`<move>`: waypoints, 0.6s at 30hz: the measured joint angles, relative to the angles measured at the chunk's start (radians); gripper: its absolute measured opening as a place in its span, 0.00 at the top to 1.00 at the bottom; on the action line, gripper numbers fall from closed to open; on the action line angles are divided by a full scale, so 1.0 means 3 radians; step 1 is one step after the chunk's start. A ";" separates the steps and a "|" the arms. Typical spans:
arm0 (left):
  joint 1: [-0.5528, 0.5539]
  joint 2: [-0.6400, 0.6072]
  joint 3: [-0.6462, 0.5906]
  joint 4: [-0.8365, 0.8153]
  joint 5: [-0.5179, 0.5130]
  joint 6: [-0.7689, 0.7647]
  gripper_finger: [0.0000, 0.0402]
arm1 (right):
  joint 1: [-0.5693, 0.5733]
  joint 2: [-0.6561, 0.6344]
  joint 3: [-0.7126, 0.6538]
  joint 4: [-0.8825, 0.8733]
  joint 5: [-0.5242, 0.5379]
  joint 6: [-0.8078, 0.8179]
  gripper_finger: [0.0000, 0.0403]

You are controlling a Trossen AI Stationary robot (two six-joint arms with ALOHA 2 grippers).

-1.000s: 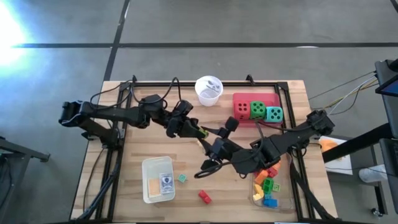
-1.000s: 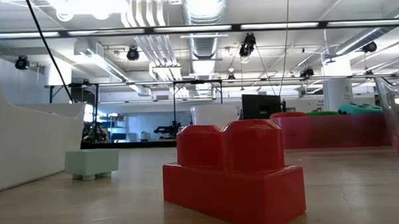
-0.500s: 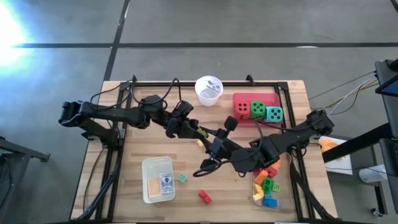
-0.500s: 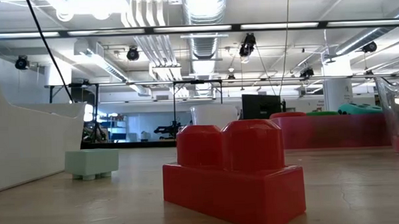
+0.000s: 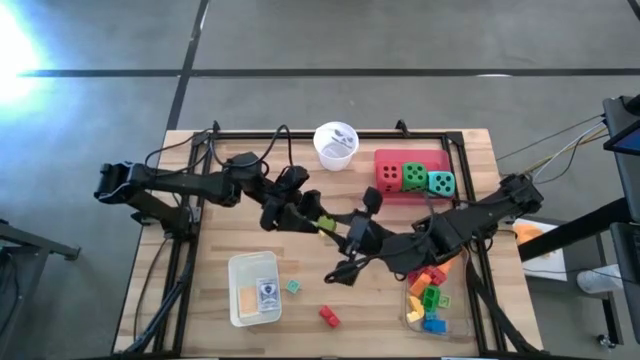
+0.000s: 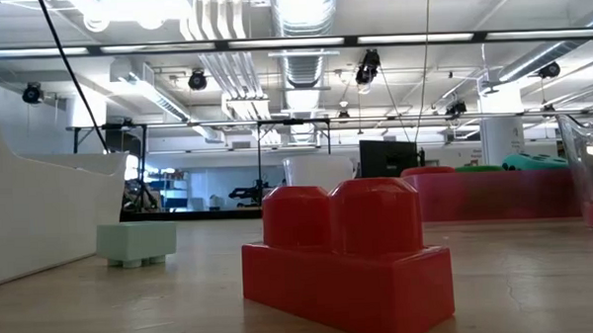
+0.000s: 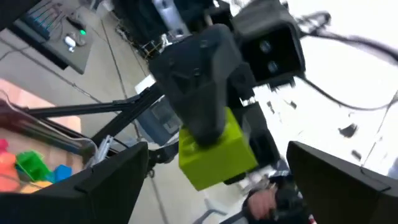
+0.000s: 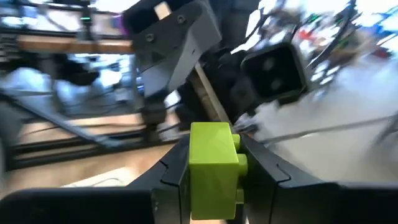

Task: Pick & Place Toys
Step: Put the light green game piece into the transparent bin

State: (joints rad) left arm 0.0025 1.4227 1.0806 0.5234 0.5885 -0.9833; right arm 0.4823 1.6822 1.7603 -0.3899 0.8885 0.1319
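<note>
1. Table (image 5: 180, 240): the wooden top under both my arms, seen from above; everything below rests on it or hangs over it.
2. My left arm (image 5: 190, 183): it enters from nine o'clock and reaches toward the table's centre.
3. My right arm (image 5: 470, 222): it enters from three o'clock and meets the left arm near the centre.
4. Pink tray (image 5: 392, 158): at one o'clock, carrying the red die (image 5: 388, 174), green die (image 5: 414, 177) and teal die (image 5: 440, 183) in a row.
5. White tray (image 5: 238, 300): at seven o'clock, with small flat cards (image 5: 257, 294) lying inside.
6. Clear tray (image 5: 412, 318): at five o'clock, holding a heap of bricks (image 5: 429, 292) in red, orange, yellow, green and blue.
7. White cup (image 5: 335, 145): at twelve o'clock, just beside the pink tray.
8. My left gripper (image 5: 312, 215): at the centre, fingers spread wide on either side of the lime brick, no longer clamping it.
9. My right gripper (image 8: 214, 163): at the centre, facing the left one, fingers closed on the lime brick.
10. Lime brick (image 5: 325, 223): in the air between the two grippers, pinched by my right fingers (image 8: 171, 171); the left wrist view (image 7: 214, 149) shows it under the right gripper's dark finger.
11. Red brick (image 5: 328, 316): loose on the wood at six o'clock; it fills the low view (image 6: 344, 259).
12. Pale green brick (image 5: 293, 286): loose, just beside the white tray, near the red brick.
</note>
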 joint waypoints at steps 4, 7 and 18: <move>0.0003 0.0000 0.0000 -0.0094 0.0108 0.0261 0.03 | 0.0031 -0.0160 0.0000 -0.0430 -0.0482 0.0527 0.78; 0.0015 -0.0003 0.0000 -0.0364 0.0113 0.0409 0.03 | 0.0070 -0.0272 0.0000 -0.0721 -0.0817 0.0894 0.78; 0.0123 -0.0003 0.0000 -0.1576 0.0052 0.0851 0.03 | 0.0460 -0.0477 -0.0001 -0.1929 -0.1784 0.2497 0.78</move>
State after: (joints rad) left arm 0.0395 1.4220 1.0805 0.0505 0.6042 -0.7281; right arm 0.6204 1.5392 1.7599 -0.9685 0.3533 0.8809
